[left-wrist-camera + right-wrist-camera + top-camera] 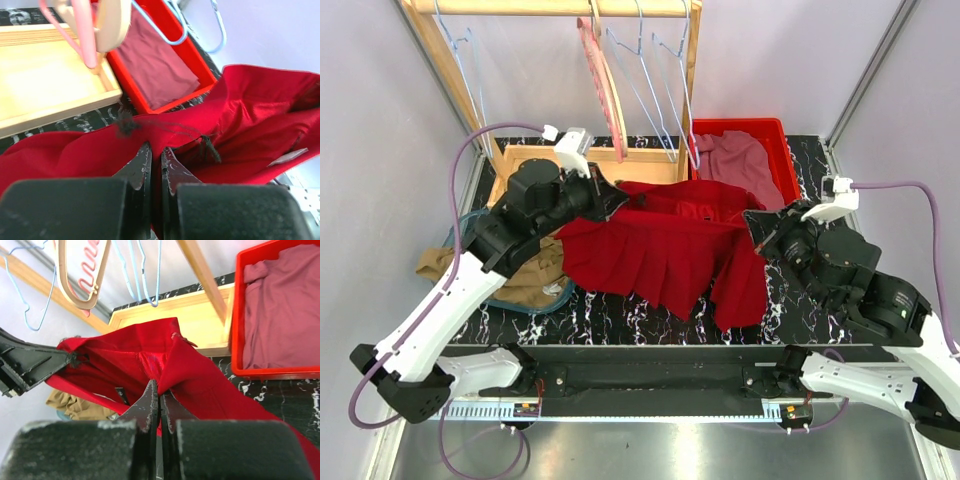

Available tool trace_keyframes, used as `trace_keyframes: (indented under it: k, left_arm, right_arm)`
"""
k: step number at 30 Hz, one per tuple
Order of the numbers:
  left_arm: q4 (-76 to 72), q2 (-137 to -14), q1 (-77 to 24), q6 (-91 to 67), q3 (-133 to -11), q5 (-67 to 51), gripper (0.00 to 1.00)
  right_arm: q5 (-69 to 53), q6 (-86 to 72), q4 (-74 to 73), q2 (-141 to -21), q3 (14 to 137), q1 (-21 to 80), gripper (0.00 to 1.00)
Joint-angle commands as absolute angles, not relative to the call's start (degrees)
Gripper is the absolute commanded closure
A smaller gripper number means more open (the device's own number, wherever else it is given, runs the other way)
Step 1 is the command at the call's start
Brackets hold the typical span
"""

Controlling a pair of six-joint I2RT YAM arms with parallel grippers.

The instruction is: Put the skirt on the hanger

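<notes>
The red pleated skirt (660,250) hangs spread between my two grippers, lifted off the black marble table, its hem drooping toward the front. My left gripper (610,197) is shut on the waistband's left end, with red cloth pinched between its jaws (156,155). At the right end my right gripper (757,222) is likewise shut on the waistband (159,390). The skirt (260,115) opens between them, its inner lining showing (155,362). A pink and wood hanger (595,70) hangs on the rack rail behind the skirt, also seen from the wrists (85,30) (80,275).
Several blue wire hangers (650,80) hang on the same wooden rack, whose base tray (620,158) lies behind the skirt. A red bin (782,150) holding mauve cloth (735,160) stands at the back right. A tan garment (525,280) lies in a blue basin at the left.
</notes>
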State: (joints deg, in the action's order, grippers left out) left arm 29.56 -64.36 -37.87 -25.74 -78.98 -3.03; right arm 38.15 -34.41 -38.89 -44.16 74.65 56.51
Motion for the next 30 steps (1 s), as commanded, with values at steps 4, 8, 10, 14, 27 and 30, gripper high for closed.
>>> trace_keyframes:
  k: [4,8,10,14,27,30]
  left_arm:
    - [25.0,-63.6,-35.9,-21.8,-71.9,-5.8,1.00]
    - [24.7,-60.7,-35.9,-26.9,-61.8,3.0,1.00]
    - [23.8,-58.3,-35.9,-28.8,-54.6,6.8,1.00]
    - [18.7,-55.4,-35.9,-35.3,-43.4,9.3,1.00]
    - [17.0,-65.1,-35.9,-45.0,-32.2,21.3,1.00]
    - [19.4,-69.6,-35.5,-46.2,-33.4,25.9,1.00]
  right_arm:
    - [47.6,-34.1,-40.3,-39.5,71.3,55.2,1.00]
    - [41.4,-39.3,-41.7,-41.3,63.1,55.2,1.00]
    - [39.5,-43.3,-41.6,-42.4,59.5,55.3,1.00]
    - [34.3,-50.1,-39.9,-43.0,47.4,55.2,1.00]
    - [25.4,-54.2,-28.2,-51.7,36.3,55.2,1.00]
    - [24.8,-53.3,-26.0,-55.3,37.4,55.3,1.00]
